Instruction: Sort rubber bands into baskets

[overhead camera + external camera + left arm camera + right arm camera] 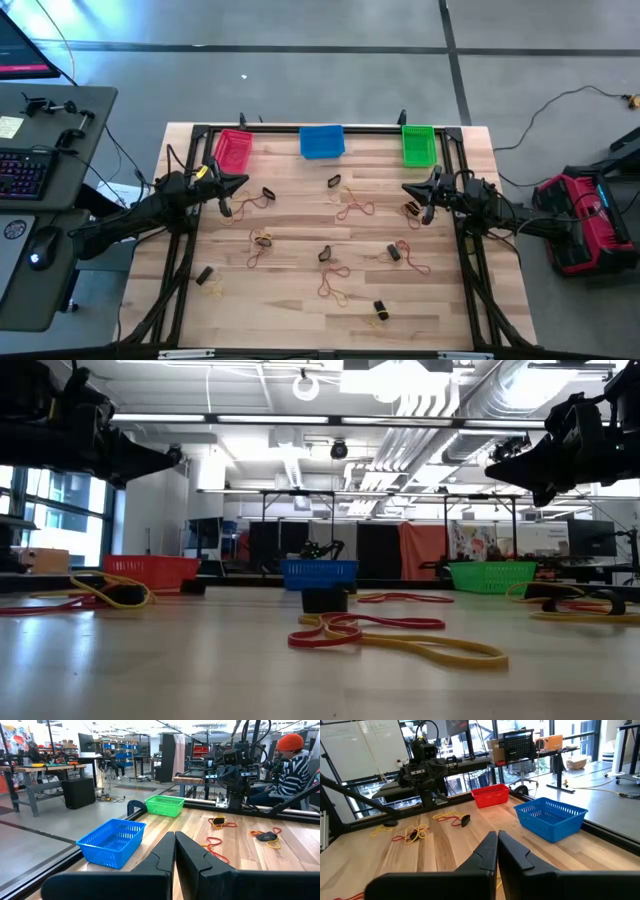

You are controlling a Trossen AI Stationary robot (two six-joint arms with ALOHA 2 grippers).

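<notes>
High view shows you the left pincer [240, 181] fully closed with nothing in it, hanging above the worktop [300, 300] just in front of the red-pink basket [232, 150]. Your right pincer [408, 188] is closed too and holds nothing; it hangs near the green basket [418, 144]. Both arms reach in from the sides of the worktop. The blue basket [322, 141] stands between the other two at the far edge, and the three baskets are apart from each other. The rubber bands [355, 208] lie loose over the wood in small groups, yellow, red and black together, none in a pincer. Beyond the worktop, the left wrist view shows you a person [292, 762] in a striped top and an orange hat.
</notes>
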